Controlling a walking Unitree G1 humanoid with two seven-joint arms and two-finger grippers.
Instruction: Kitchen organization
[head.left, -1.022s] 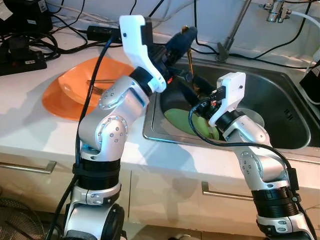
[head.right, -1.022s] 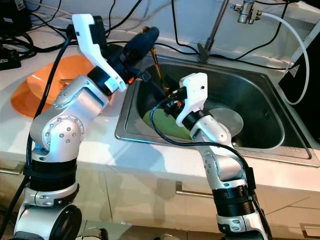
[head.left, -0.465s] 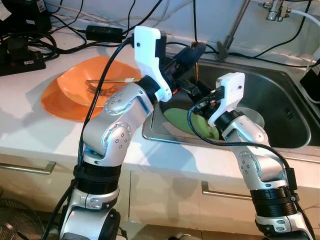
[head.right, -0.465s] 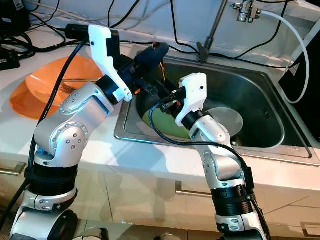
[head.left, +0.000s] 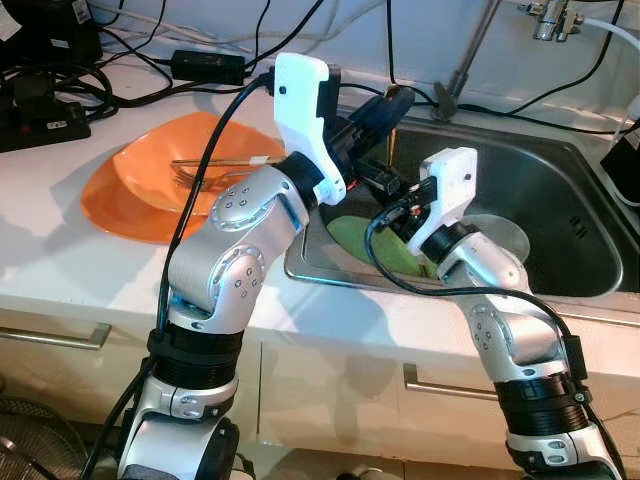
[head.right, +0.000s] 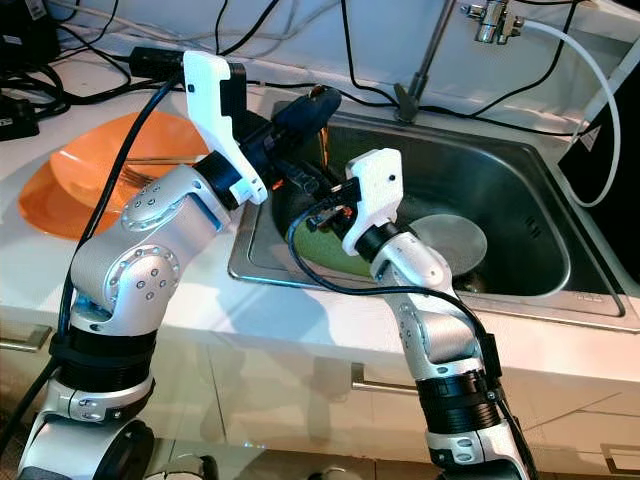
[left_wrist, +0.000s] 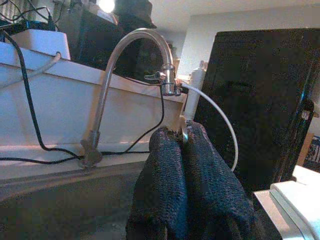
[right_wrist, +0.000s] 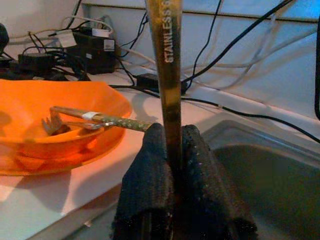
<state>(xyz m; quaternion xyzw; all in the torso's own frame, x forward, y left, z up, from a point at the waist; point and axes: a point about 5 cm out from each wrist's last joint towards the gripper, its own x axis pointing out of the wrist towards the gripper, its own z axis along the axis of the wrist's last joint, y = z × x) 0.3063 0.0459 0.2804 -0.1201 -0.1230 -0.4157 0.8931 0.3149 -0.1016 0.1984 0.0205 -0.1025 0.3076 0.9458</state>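
Observation:
A long brassy metal utensil (right_wrist: 168, 75) stamped STAINLESS stands upright over the left end of the sink (head.left: 575, 215). My right gripper (right_wrist: 172, 137) is shut on its handle, well above a green plate (head.left: 352, 238) lying in the sink. My left gripper (head.left: 392, 98) reaches over the sink's left rim from above, fingers pressed together on the utensil's upper end (left_wrist: 183, 135). An orange bowl (head.left: 112, 195) sits on the white counter to the left, with a fork (head.left: 218, 165) lying inside it.
A grey round plate (head.left: 508, 238) lies in the sink right of the green one. The faucet (head.left: 468, 62) rises behind the sink. Black cables and power adapters (head.left: 40, 105) crowd the back of the counter. Cabinet drawers with handles (head.left: 55, 335) are below.
My left arm has shifted slightly right. The right wrist has shifted slightly left. The bowl and fork are still.

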